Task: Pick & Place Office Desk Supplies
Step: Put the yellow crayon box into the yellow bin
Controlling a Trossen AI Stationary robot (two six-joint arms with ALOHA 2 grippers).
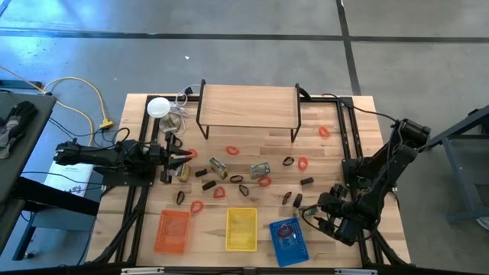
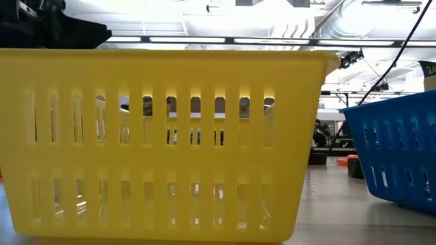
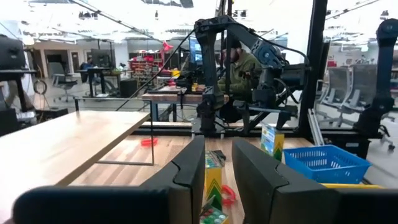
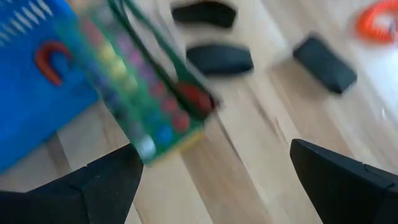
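Observation:
Office desk supplies lie scattered on the wooden table: red rubber bands, black clips and green packets. My right gripper hangs open near the table's front right, slanting down beside the blue basket. Just ahead of it lie a green packet and black clips; nothing is between its fingers. My left gripper rests level at the table's left, its fingers a narrow gap apart. A green-yellow packet on the table shows through that gap.
Orange, yellow and blue baskets stand in a row along the near edge; the blue one holds a red band. A wooden riser shelf stands at the far middle, with a white disc with wiring to its left.

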